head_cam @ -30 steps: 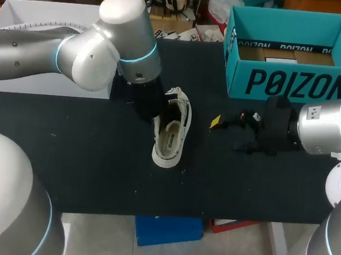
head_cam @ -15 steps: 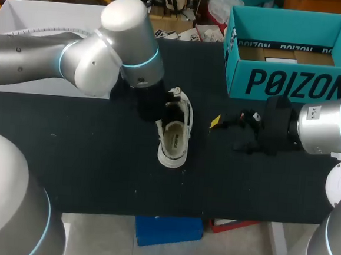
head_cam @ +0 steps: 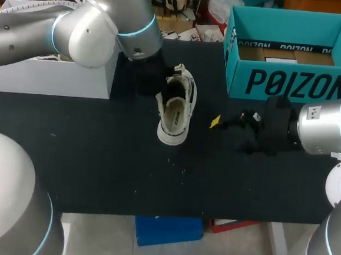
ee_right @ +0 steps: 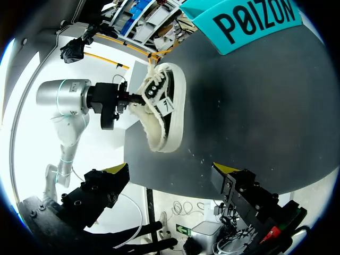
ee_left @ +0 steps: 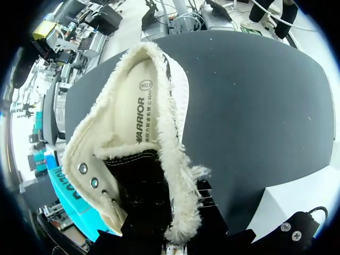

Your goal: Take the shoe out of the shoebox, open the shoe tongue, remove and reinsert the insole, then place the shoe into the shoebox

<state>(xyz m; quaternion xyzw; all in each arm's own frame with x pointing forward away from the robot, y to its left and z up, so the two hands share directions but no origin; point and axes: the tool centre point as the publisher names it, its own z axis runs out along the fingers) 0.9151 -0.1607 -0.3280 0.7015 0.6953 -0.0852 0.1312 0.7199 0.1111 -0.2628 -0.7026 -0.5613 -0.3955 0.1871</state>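
Observation:
A white low-top shoe (head_cam: 175,113) with fleece lining and a black tongue is held above the dark table (head_cam: 97,157), its opening up. My left gripper (head_cam: 160,91) is shut on the upper edge by the tongue and laces. In the left wrist view the shoe (ee_left: 143,117) fills the picture, its printed insole showing, and it hides the fingertips. From the right wrist, the shoe (ee_right: 166,109) is tilted and held by the left gripper (ee_right: 135,98). My right gripper (ee_right: 171,170) stands open and empty right of the shoe (head_cam: 230,121). The teal shoebox (head_cam: 289,83) sits open at the back right.
A white box (head_cam: 50,77) stands at the back left of the table, partly under my left arm (head_cam: 90,24). The shoebox holds cardboard on its floor (head_cam: 282,53). Bare table lies in front of the shoe toward the near edge.
My left gripper has closed on the shoe's upper. The left arm has drawn back toward the table's far side, taking the shoe with it. The right arm has stayed still.

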